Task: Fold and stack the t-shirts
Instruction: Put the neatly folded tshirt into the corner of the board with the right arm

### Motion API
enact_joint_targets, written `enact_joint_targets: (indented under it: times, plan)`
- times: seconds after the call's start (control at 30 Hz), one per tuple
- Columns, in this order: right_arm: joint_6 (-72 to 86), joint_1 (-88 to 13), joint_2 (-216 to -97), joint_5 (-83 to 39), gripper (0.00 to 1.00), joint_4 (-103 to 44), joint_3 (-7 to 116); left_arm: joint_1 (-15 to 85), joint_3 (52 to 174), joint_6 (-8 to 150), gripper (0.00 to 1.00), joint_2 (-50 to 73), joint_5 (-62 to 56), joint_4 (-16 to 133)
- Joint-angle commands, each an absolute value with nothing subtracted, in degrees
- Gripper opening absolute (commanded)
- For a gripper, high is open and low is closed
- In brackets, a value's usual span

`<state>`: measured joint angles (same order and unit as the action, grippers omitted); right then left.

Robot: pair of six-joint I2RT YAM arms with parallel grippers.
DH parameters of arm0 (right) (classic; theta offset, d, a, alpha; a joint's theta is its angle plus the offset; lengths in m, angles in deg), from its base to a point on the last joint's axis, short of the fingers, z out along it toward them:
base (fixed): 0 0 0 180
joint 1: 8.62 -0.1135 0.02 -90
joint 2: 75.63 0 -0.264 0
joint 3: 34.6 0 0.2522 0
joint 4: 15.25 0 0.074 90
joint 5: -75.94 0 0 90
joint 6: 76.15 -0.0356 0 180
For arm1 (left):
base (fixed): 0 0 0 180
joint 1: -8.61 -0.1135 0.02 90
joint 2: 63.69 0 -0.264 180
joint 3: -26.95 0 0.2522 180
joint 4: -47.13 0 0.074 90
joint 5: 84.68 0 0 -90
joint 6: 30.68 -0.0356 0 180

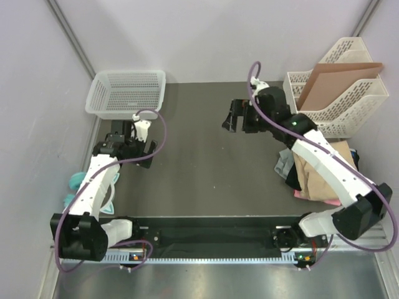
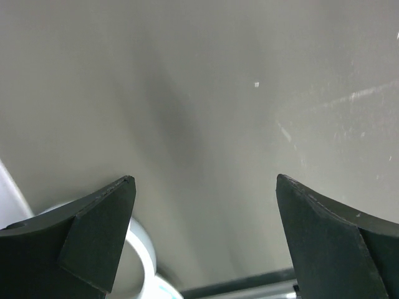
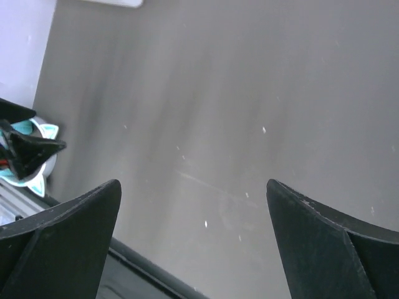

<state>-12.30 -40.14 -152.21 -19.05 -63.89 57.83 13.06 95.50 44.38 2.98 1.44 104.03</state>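
A pile of t-shirts [image 1: 318, 177] lies at the table's right edge, under my right arm: a tan one on top, with grey, black and pink cloth showing at its edges. My right gripper [image 1: 235, 116] is open and empty, held over the dark table at the back middle, well left of the pile. My left gripper [image 1: 136, 151] is open and empty over the table's left side, below the white basket. Both wrist views show only bare table between the open fingers [image 2: 100, 230] [image 3: 68, 230].
A white mesh basket [image 1: 128, 93] stands at the back left. A white file rack [image 1: 349, 99] holding a brown cardboard sheet [image 1: 333, 81] stands at the back right. A small teal cloth item [image 1: 76, 182] lies in the table's front left corner.
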Motion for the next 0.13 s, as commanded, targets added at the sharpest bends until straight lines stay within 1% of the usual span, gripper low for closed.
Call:
enact_joint_targets:
  times: [0.0, 0.1]
  plan:
    - [-10.1, -43.6, -157.9, -16.2, 1.0, -63.3, 67.7, 11.2, 95.9, 46.5, 0.99, 6.8, -3.3, 95.4]
    - [-9.0, -44.1, -162.2, -17.1, 1.0, -64.9, 73.0, 10.5, 97.8, 47.9, 0.99, 11.3, -4.9, 92.6]
